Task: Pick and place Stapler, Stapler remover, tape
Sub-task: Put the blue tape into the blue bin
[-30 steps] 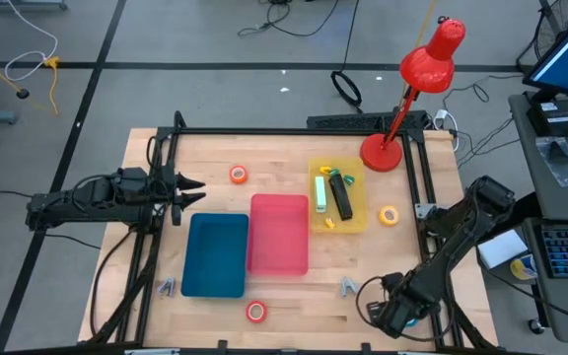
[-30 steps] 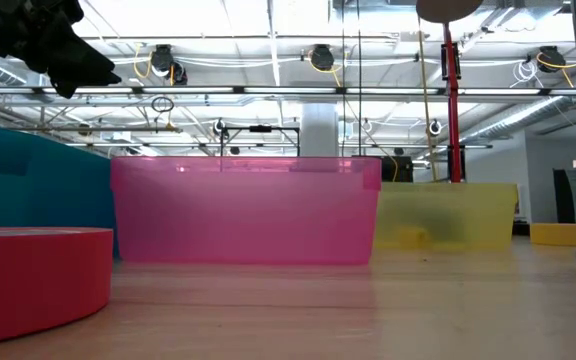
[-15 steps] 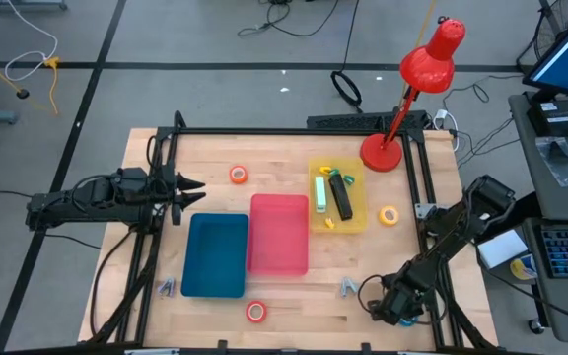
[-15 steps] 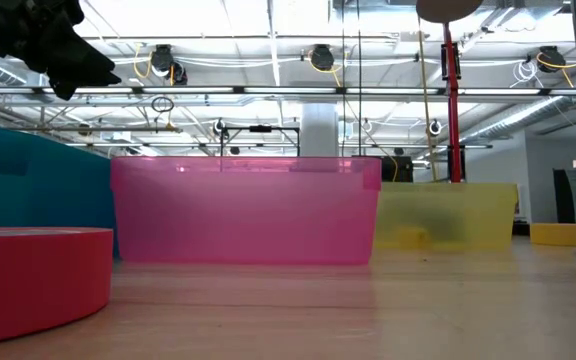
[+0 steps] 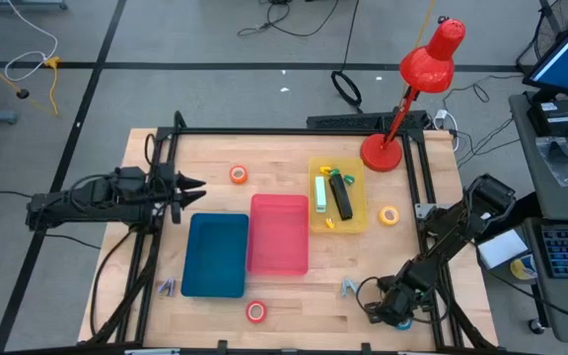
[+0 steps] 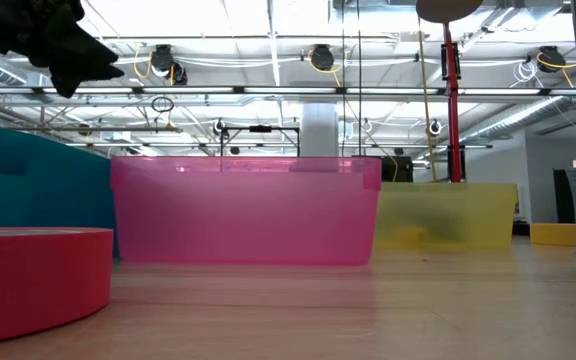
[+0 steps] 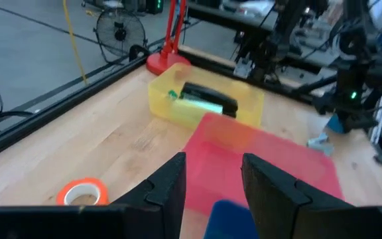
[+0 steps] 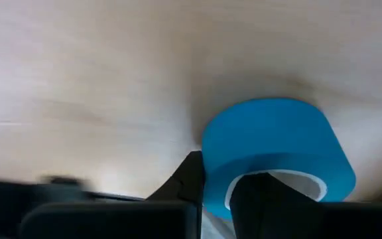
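Lower right of the high view: my right gripper (image 5: pixel 388 308) pinches the blue tape (image 8: pixel 277 156) through its wall, one finger inside the hole; light, stiff, likely slick.

My left gripper (image 7: pixel 211 182), part-open and empty, waits at the frame's left.

Blue tape (image 8: pixel 277 149) (pale wood table (image 8: pixel 78 60))

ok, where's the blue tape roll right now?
The blue tape roll is at the table's front right corner, in the right end effector, whose fingers straddle its wall; from above the arm hides it, right of the metal clip.
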### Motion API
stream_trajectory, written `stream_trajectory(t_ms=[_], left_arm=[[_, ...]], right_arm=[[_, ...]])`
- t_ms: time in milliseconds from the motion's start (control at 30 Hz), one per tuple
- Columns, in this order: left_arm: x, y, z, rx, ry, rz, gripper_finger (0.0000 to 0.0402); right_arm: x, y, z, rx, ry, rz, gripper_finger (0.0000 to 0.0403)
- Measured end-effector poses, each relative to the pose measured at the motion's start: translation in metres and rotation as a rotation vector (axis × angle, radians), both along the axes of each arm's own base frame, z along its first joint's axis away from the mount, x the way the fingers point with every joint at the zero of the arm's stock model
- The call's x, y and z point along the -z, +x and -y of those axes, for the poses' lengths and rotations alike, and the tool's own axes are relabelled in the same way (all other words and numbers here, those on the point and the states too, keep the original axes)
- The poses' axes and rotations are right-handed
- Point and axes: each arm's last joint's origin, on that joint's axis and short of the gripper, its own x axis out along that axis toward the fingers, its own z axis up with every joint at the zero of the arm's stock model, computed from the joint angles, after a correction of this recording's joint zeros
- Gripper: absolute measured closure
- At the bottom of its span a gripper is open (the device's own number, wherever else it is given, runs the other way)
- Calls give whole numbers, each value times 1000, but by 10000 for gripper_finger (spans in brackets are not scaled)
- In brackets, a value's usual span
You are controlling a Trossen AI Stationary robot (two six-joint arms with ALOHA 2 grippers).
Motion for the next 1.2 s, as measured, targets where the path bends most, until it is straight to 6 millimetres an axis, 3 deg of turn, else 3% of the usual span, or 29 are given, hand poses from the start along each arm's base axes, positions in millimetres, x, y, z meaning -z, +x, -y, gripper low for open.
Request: stream_trajectory(t_ms=[100, 267, 433, 700, 933, 1200], left_arm=[[-5, 1, 0, -3, -7, 60, 256], [-16, 3, 0, -2, 5, 174, 256], [-24, 3, 0, 8, 6, 249, 256], [-26, 4, 1, 39, -148, 302, 256], [-23, 18, 1, 42, -228, 272, 256], [-22, 49, 6, 143, -195, 248, 256]], right_arm=[[-17, 4, 2, 51, -22, 142, 372], [-68, 7, 12, 182, -49, 504, 372], [-111, 13, 41, 349, -284, 943, 372], [-152, 59, 93, 231, -650, 1384, 372], [-159, 104, 137, 60, -782, 1616, 372], [-141, 142, 165, -10, -672, 1805, 372]])
